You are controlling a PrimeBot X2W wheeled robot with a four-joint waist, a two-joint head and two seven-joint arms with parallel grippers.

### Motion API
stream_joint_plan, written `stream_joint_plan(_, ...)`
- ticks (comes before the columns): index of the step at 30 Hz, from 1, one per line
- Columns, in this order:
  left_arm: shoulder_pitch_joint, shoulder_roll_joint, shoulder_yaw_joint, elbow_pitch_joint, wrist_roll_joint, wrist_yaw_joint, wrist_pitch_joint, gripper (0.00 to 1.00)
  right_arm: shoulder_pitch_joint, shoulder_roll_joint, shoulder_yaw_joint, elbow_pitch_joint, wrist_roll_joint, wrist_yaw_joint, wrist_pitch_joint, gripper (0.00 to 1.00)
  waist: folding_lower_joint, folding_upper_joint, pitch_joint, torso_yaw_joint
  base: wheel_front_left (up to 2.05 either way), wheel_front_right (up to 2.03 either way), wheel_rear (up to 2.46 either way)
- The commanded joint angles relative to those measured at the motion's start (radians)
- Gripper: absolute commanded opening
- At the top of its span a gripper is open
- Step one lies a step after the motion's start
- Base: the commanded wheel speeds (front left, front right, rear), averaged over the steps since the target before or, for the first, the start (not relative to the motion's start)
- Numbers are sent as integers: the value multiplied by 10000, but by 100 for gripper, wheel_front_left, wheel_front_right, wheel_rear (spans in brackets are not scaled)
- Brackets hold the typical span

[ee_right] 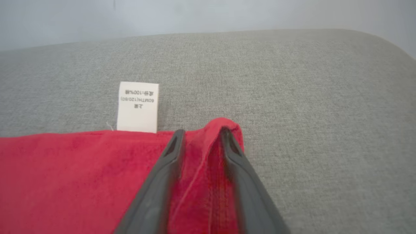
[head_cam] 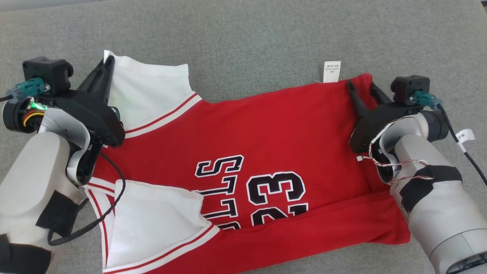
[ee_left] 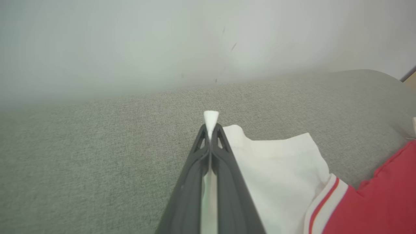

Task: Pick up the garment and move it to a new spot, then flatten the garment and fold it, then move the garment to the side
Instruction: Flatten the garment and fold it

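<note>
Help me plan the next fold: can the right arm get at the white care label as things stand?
Probably yes. The care label lies bare on the grey cushion just beside the right claw, nothing between; though a red corner of the jersey sits between its fingers.

- Grey fabric surface (head_cam: 266, 34) spans the frame.
- Red-and-white jersey (head_cam: 274, 133), number 23, lies spread across the centre.
- Its white label (head_cam: 331, 71) rests upper right.

Both pale arms reach forward, long dark fingers pointing away from the robot. On the left gripper (head_cam: 108, 61) they press together; on the right gripper (head_cam: 362, 88) they stand apart.
</note>
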Motion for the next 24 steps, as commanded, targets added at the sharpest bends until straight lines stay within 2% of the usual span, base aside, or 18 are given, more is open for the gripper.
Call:
stream_joint_plan(1, -105, -14, -21, -26, -102, 15, -72, 0, -107, -48, 6, 171, 151, -23, -64, 0, 0, -1, 81, 26, 0, 0, 0)
stream_joint_plan(6, -222, 244, 141, 71, -189, 73, -254, 0, -351, 54, -20, 338, 633, -25, -341, 0, 0, -1, 172, 11, 0, 0, 0)
stream_joint_plan(11, -283, 474, 307, 218, -223, 116, -600, 0, -382, -194, 25, 224, 1230, -25, -605, 0, 0, -1, -42, 73, 0, 0, 0)
stream_joint_plan(16, -173, 291, 209, 204, -262, 79, -895, 0, -17, -500, 334, -181, 1983, -25, -683, 0, 0, -1, -409, 261, 0, 0, 0)
stream_joint_plan(24, 944, 196, -58, -464, -497, 20, -1441, 0, 1191, -992, 1086, -1327, 3359, -25, -774, 0, 0, -1, -923, 355, 0, 0, 0)
